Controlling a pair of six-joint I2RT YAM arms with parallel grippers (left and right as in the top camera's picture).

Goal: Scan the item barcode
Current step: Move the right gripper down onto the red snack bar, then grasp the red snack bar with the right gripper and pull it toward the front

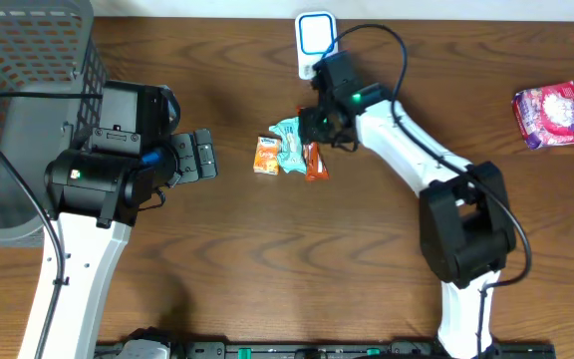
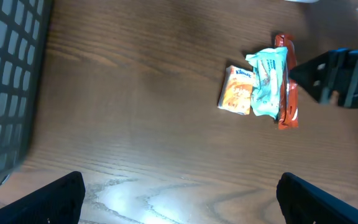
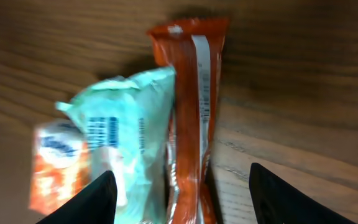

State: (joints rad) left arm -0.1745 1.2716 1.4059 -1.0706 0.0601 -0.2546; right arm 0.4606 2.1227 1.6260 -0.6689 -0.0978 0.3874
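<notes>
Three small packets lie side by side mid-table: an orange one (image 1: 266, 156), a teal one (image 1: 290, 146) with blue printing facing up, and a red one (image 1: 314, 162). My right gripper (image 1: 312, 125) hangs low over them. In the right wrist view its jaws (image 3: 182, 199) stand open, astride the red packet (image 3: 194, 106) and the edge of the teal packet (image 3: 129, 130), with the orange packet (image 3: 58, 168) outside the left finger. My left gripper (image 1: 205, 155) is wide open and empty, to the left of the packets. A white scanner (image 1: 315, 40) stands at the table's back edge.
A grey mesh basket (image 1: 28, 90) fills the back left corner, also visible as a grid (image 2: 5, 87) in the left wrist view. A purple packet (image 1: 553, 114) lies at the far right. The left wrist camera sees the right gripper (image 2: 340, 78) beside the red packet (image 2: 287, 109).
</notes>
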